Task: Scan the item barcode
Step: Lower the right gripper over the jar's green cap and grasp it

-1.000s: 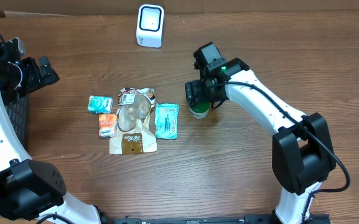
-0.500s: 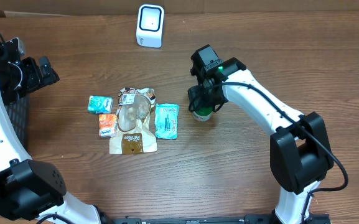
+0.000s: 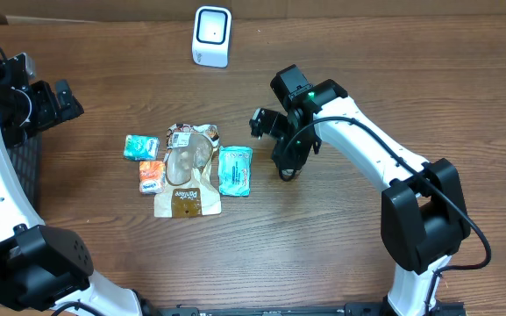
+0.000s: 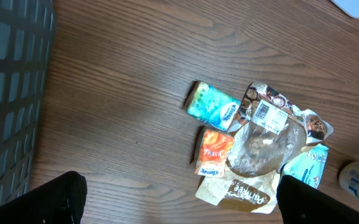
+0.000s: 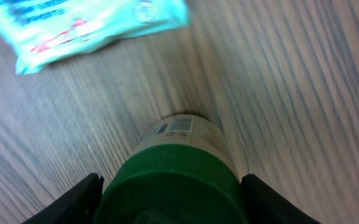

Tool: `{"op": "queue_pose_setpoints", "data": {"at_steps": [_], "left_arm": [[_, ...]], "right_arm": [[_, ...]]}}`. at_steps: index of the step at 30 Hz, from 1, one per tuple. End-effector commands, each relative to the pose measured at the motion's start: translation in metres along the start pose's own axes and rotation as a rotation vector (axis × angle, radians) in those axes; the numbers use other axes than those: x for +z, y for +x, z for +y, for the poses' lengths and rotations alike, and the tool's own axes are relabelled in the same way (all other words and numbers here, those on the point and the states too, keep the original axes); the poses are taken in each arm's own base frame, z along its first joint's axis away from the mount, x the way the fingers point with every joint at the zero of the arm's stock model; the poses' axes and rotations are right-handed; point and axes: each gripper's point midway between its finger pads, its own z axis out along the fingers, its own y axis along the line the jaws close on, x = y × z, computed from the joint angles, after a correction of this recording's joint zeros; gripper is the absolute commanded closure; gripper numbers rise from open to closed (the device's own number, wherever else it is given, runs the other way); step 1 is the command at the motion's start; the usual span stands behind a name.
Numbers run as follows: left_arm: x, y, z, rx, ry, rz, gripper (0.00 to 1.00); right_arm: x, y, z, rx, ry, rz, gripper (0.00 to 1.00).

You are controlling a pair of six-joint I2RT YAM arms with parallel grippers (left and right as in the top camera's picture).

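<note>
Gripping the bottle by its green cap, just beside the teal packet.
The right claw is closed on the round cap only; the bottle may slip or turn, hiding its barcode from the scanner.

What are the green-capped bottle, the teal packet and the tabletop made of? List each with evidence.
Green-capped white bottle: likely plastic, with a ribbed matte cap and a printed label.
Teal flat packet: apparently thin plastic film, going by its glossy printed surface.
Brown table: wood or wood-look laminate, with streaky grain and a low sheen.
</note>
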Motion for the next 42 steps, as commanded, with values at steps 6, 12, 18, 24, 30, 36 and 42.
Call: {"op": "queue_pose_setpoints", "data": {"at_steps": [6,12,18,24,30,36,42], "left_arm": [[0.001,-0.001,-0.002,0.019,0.012,0.000,0.00],[0.001,-0.001,-0.002,0.020,0.012,0.000,0.00],[0.001,-0.001,-0.002,0.019,0.012,0.000,0.00],[0.001,-0.001,-0.002,0.020,0.012,0.000,0.00],[0.001,-0.001,-0.002,0.020,0.012,0.000,0.00],[0.001,-0.001,-0.002,0.020,0.012,0.000,0.01],[0.001,-0.001,-0.002,0.020,0.012,0.000,0.00]], "right_arm": [[-0.019,-0.025,0.008,-0.328,-0.026,-0.126,0.38],[-0.025,-0.038,0.002,-0.136,-0.013,-0.177,0.00],[-0.068,-0.053,-0.034,0.594,0.050,-0.239,0.00],[-0.058,-0.015,-0.015,1.048,-0.034,-0.084,0.00],[-0.023,-0.001,-0.017,1.252,0.032,-0.055,0.00],[-0.007,0.001,-0.006,1.252,0.014,-0.024,0.07],[0.001,0.005,0.002,1.233,0.036,0.011,0.26]]}}
